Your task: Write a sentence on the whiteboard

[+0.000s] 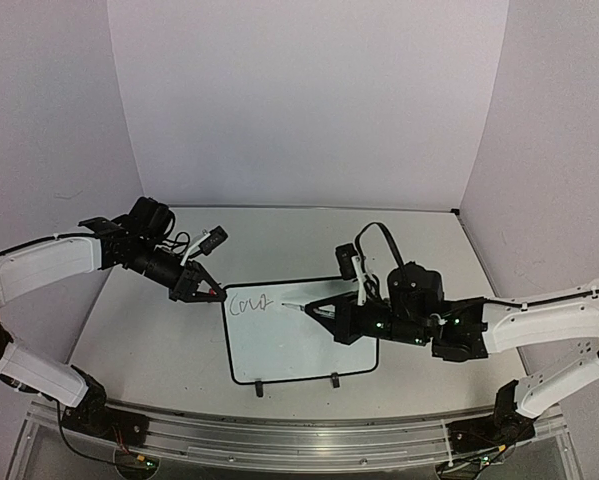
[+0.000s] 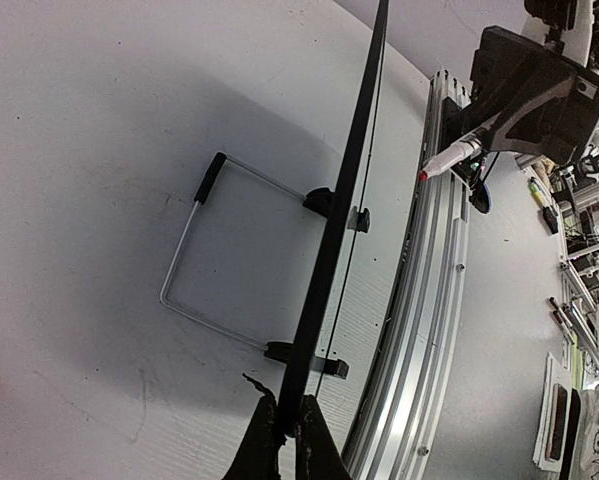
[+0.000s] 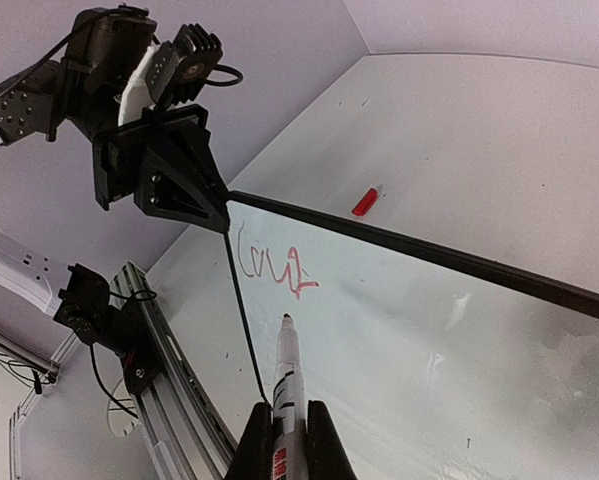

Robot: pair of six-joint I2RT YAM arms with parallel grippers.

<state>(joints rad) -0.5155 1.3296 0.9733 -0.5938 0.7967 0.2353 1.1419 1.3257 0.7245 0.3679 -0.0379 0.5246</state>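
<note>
Tabletop (image 1: 279,230): pale and flat, it runs under both tools. Open room lies beyond the left tool and to the far side of the right tool, and walls close in on three sides.
Whiteboard (image 1: 279,345): a small glossy white board with a thin black border, lying between the two tools. It looks light, stiff and slippery. The left wrist view shows it edge-on, propped on a wire stand (image 2: 194,250), so it would likely tip or slide under a hard push. The bare border is the place to hold it.
Left tool (image 1: 211,292): pressed together on the board's far left corner, pinching the black border and steadying the board.
Right tool (image 1: 324,311): closed around the marker (image 3: 287,375), which points out past its fingertips toward the left tool.
Marker: a slim, hard white barrel, light and likely to twist if gripped loosely. Its tip sits just beside the lettering; I cannot tell whether it touches the board.
Sentence (image 3: 269,265): only a few cursive letters, close to the left tool. Blank board from the marker tip back under the right tool leaves room for more.
Red cap (image 3: 365,201): lies on the tabletop just beyond the board's far edge, apart from both tools.
</note>
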